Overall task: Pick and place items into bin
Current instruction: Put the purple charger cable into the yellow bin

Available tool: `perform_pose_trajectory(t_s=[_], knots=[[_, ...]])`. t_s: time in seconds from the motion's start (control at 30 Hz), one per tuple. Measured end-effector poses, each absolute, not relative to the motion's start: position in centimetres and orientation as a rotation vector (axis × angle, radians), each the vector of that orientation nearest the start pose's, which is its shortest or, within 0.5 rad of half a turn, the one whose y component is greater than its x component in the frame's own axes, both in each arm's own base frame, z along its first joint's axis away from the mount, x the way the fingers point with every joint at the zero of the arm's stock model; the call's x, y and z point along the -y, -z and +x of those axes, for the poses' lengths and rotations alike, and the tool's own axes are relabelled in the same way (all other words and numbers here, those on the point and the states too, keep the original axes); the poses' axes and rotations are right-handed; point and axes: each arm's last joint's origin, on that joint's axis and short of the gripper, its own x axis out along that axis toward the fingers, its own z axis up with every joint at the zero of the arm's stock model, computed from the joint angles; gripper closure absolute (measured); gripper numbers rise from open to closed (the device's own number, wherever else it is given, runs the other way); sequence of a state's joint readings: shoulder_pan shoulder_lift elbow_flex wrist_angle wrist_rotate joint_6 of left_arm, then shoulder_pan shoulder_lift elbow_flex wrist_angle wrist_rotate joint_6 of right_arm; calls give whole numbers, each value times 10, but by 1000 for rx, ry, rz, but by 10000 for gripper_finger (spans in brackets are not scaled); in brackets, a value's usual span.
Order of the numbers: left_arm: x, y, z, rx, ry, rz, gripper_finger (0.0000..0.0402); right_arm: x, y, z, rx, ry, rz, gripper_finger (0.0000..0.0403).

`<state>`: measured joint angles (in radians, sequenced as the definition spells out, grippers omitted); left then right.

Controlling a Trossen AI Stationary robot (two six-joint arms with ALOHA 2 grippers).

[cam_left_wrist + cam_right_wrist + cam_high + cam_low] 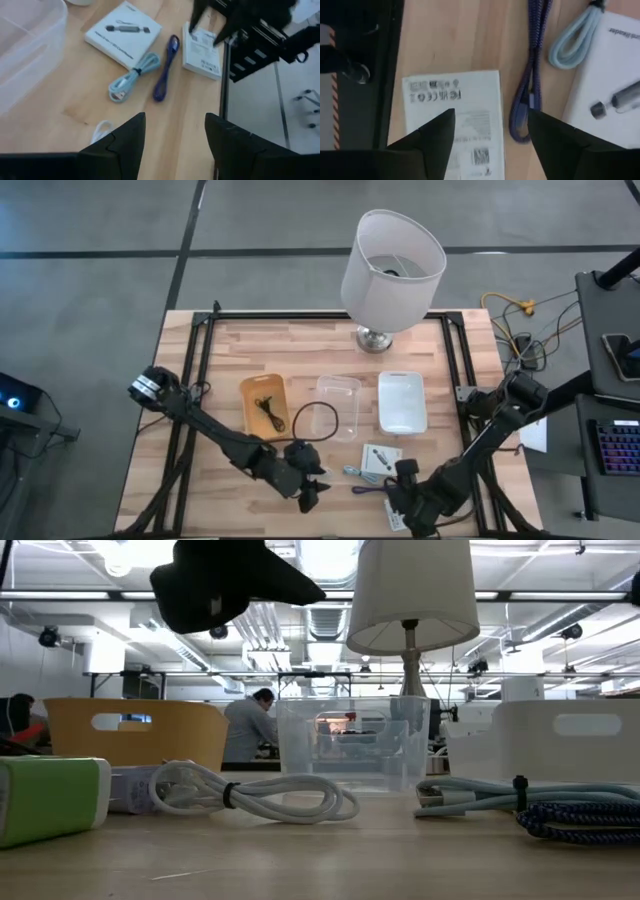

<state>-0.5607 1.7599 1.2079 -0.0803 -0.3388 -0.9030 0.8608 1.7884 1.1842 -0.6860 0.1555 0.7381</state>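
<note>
Wooden table (300,340) under a white lamp (392,268), three bins mid-table.
Near edge: right gripper (490,132), fingers spread and empty, hangs over a white printed packet (457,112) beside the purple cable (530,75); left gripper (175,137) open, empty, above bare wood.

Grey floor (90,240) surrounds the light wooden table (230,340), crossed by dark seam lines. A white lamp (392,268) with a metal base stands at the table's far edge. To one side, a dark desk (610,330) carries a keyboard (615,448) with lit keys, with yellow and black cables (515,315) on the floor beside it. The low view shows an open workshop: exposed ducts (300,625) overhead, bright ceiling lighting (330,555), and a person (250,725) seated facing away
</note>
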Motion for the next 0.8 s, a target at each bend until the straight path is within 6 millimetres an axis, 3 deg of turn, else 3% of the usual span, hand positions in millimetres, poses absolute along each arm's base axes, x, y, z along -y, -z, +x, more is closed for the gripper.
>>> perform_pose_trajectory(t_s=[0.27, 0.6, 0.8], knots=[[198, -232, 331, -608, -55, -608, 215, -245, -169, 240, -1256, -98, 20, 183], [198, -238, 332, -598, -49, -611, 215, -222, -150, 254, -1241, -18, 203, 184], [198, -237, 332, -602, -52, -607, 215, -215, -137, 255, -1275, -39, 219, 184]])
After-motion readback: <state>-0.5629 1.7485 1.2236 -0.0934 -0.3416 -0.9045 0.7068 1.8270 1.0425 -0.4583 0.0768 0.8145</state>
